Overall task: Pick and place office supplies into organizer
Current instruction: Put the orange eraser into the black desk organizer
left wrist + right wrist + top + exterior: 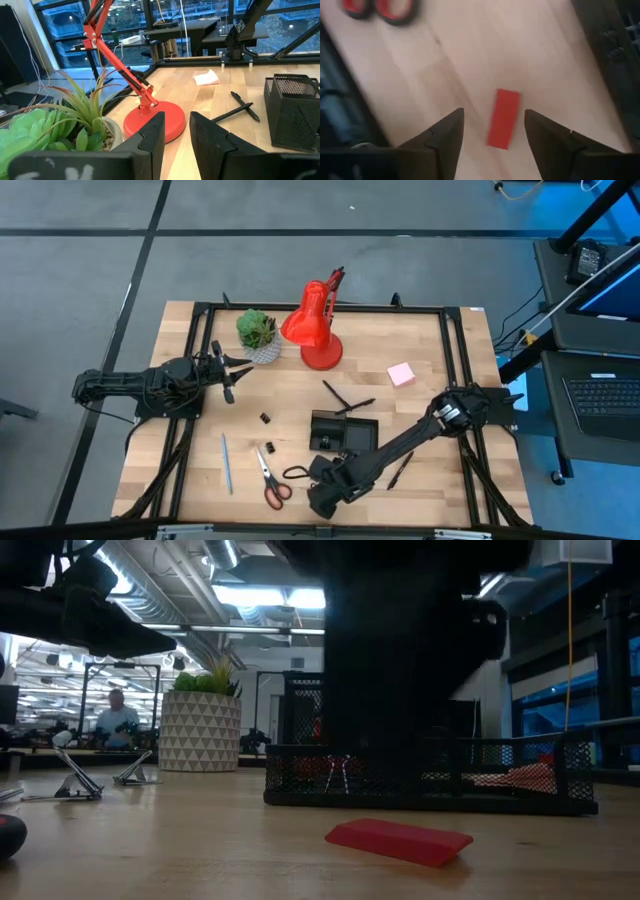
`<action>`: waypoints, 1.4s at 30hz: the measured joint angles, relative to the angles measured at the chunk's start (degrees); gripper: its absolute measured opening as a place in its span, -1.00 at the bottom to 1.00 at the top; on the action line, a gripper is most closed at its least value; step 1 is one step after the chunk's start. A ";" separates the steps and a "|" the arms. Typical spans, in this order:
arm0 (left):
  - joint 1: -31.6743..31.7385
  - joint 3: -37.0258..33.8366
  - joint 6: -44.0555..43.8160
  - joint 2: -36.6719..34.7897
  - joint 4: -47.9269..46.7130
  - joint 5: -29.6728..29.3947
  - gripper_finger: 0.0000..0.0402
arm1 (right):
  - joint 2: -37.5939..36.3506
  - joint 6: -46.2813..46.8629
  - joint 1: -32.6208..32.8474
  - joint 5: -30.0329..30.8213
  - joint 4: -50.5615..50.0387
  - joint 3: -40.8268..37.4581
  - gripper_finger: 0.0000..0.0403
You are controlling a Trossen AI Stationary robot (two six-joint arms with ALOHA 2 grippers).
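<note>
The tiny red block (503, 118) lies flat on the wood, also seen in the low view (400, 840) in front of the black mesh organizer (430, 775). My right gripper (494, 114) hovers over it, open, one finger on each side and apart from it; in the high view the gripper (322, 495) hides the block. The organizer (343, 430) stands just beyond it. The red-handled scissors (272, 478), blue pen (226, 463), black clips (266, 418), black pens (345, 398) and pink sticky-note pad (401, 374) lie on the table. My left gripper (230, 377) waits open near the left edge.
A red desk lamp (315, 330) and a small potted plant (258, 332) stand at the far side. A black metal frame (455, 360) runs around the table. Another black pen (400, 470) lies beside the right arm. A person sits far off in the room (118, 720).
</note>
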 joint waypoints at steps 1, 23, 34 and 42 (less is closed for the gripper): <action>0.00 -0.01 0.00 0.00 0.00 0.02 -0.57 | 0.45 0.04 -0.12 0.01 0.31 -0.02 0.00; 0.01 -0.01 0.00 0.24 -0.02 0.02 -0.57 | 1.30 -3.69 -0.18 0.11 0.02 -0.18 -0.31; 0.01 0.01 0.02 0.28 0.00 0.02 -0.57 | 4.48 -3.48 -0.18 -2.21 0.20 -0.02 -0.31; 0.01 0.00 0.01 0.28 0.00 0.02 -0.57 | 4.83 -3.50 -0.20 -2.47 0.15 -0.11 -0.37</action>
